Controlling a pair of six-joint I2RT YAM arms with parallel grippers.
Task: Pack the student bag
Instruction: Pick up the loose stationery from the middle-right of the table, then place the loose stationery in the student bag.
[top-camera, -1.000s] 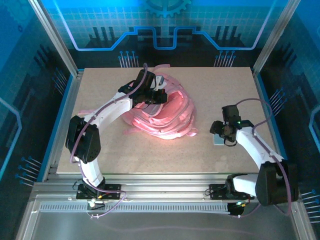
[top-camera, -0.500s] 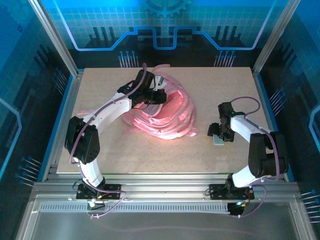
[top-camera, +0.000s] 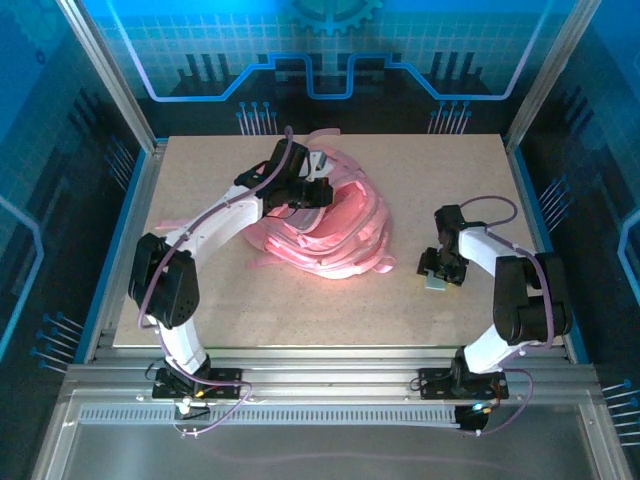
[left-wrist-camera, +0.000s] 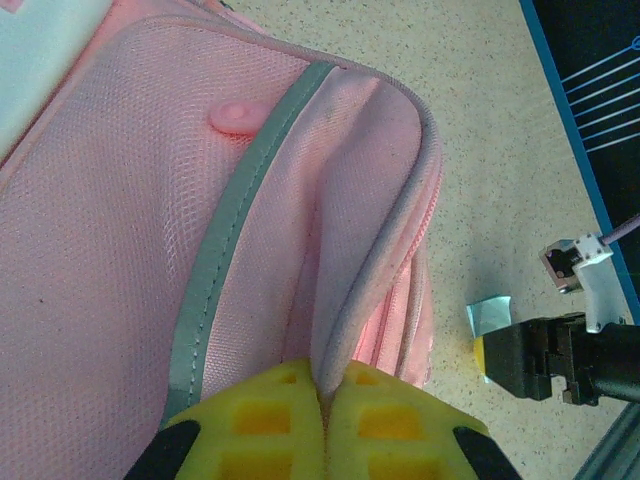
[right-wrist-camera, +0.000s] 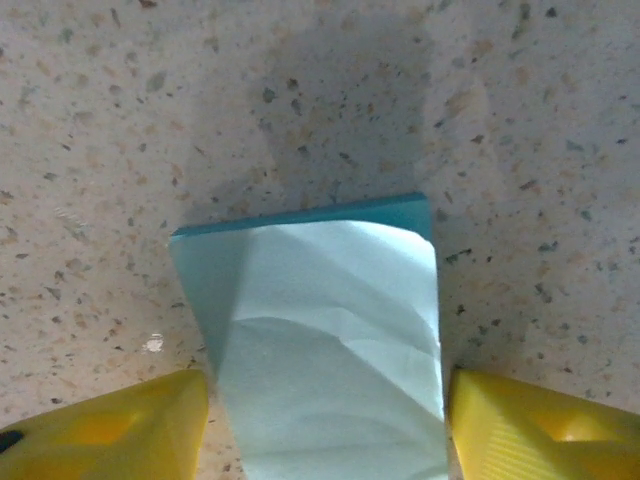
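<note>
Student bag (top-camera: 335, 225) lay crumpled left of ctr on worktop (top-camera: 470, 170) in top view, thin straps spilling out at its lower edge. Left tool (top-camera: 312, 192) sat over bag's upper-left part. In left wrist view its yellow pads (left-wrist-camera: 265, 420) were clamped together on a fold of pink fabric by the zip edge. Right tool (top-camera: 438, 268) was low at right of frame, well apart from bag, over a pale blue packet (top-camera: 436, 282) lying flat on worktop. In right wrist view its pads (right-wrist-camera: 110, 425) stood apart, one each side of packet, just beside its edges.
</note>
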